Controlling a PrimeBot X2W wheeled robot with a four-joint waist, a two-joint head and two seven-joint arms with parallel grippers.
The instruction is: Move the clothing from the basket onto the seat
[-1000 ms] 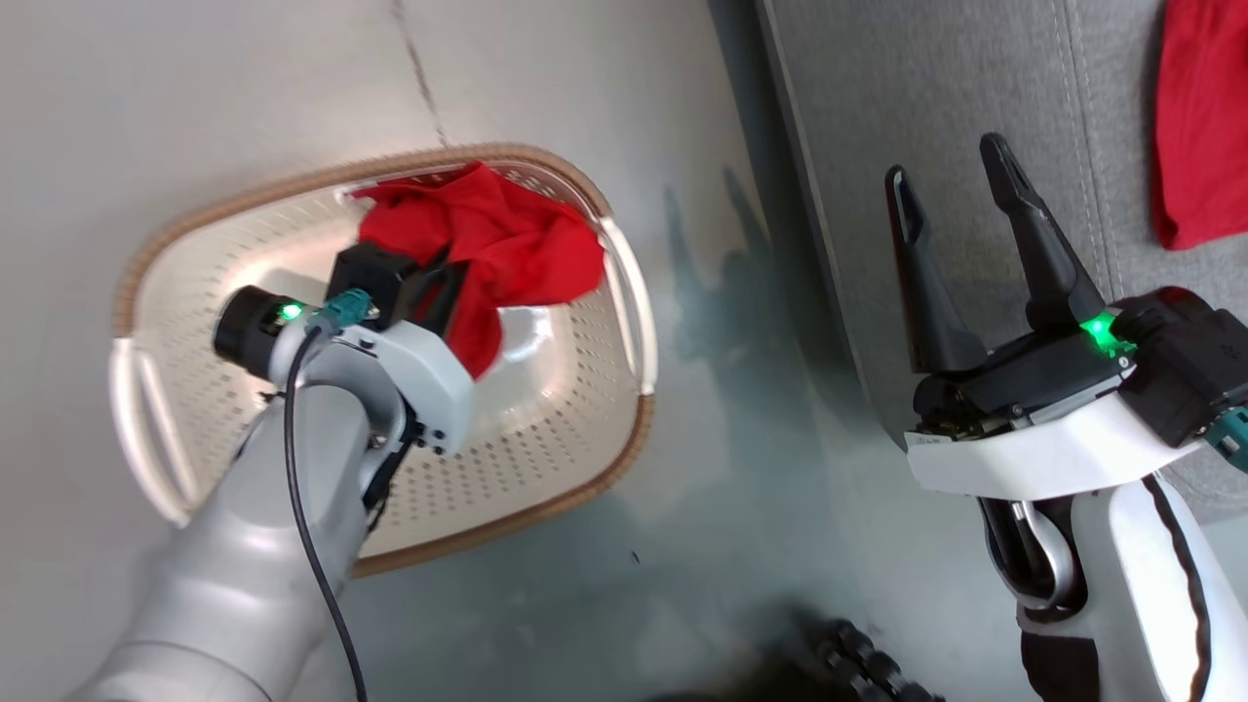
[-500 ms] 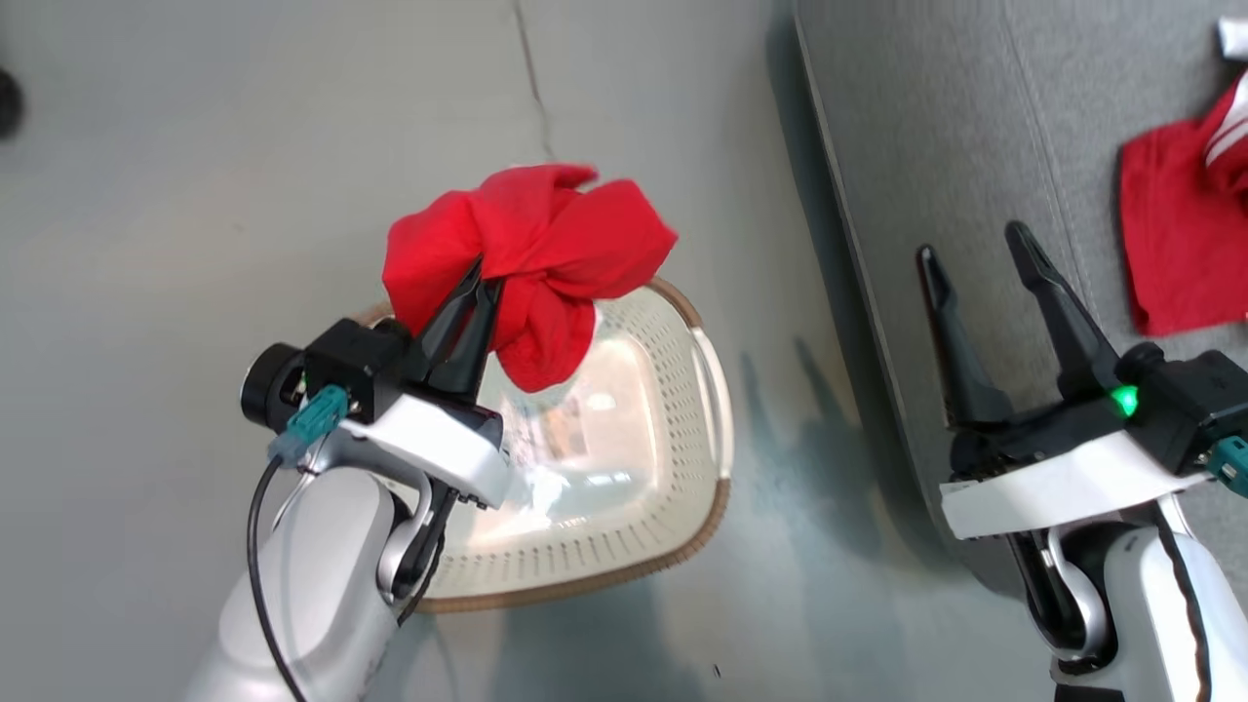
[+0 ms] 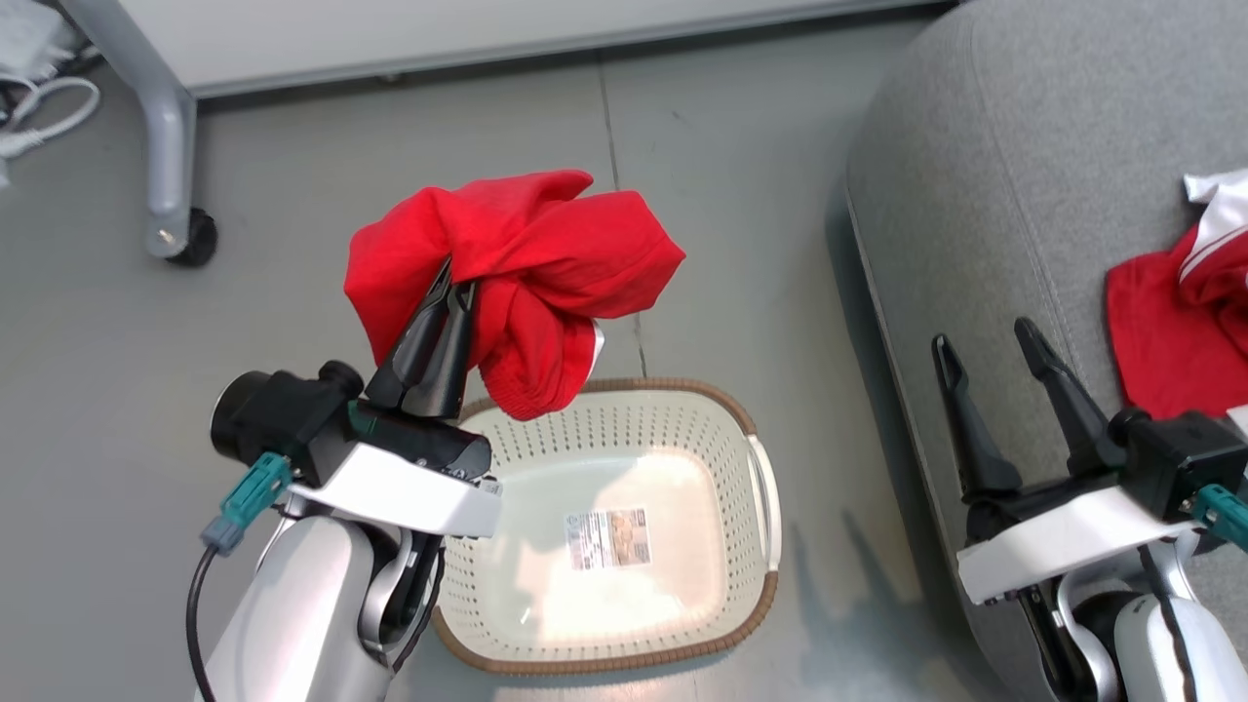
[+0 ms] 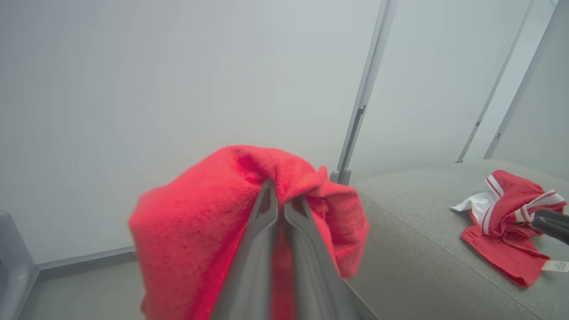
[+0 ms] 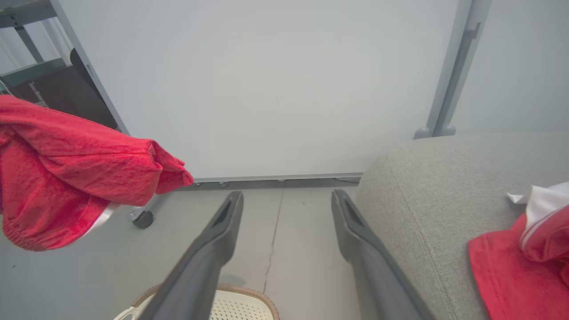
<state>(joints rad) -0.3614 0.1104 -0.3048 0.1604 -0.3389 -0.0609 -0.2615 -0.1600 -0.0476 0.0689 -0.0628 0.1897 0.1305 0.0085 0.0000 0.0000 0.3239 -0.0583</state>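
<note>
My left gripper (image 3: 450, 285) is shut on a bunched red garment (image 3: 546, 263), held in the air above the far rim of the white basket (image 3: 760, 487). The basket stands on the floor with only a label on its bottom. In the left wrist view the fingers (image 4: 266, 209) pinch the same red garment (image 4: 195, 222). A second red garment with white trim (image 3: 1170, 331) lies on the grey seat (image 3: 975, 195) at the right. My right gripper (image 3: 985, 341) is open, hovering at the seat's near edge. The right wrist view shows the held garment (image 5: 66, 164) at the left and the seat's garment (image 5: 520, 262).
A white panel on a grey wheeled frame (image 3: 171, 146) stands behind the basket, with a caster (image 3: 195, 239) on the floor. White cables (image 3: 39, 97) lie at the far left. Grey floor runs between the basket and the seat.
My left gripper has lifted the red garment up out of the basket, which now holds no clothing. The head camera has tilted up, so the whole picture has shifted. The right gripper stays open.
</note>
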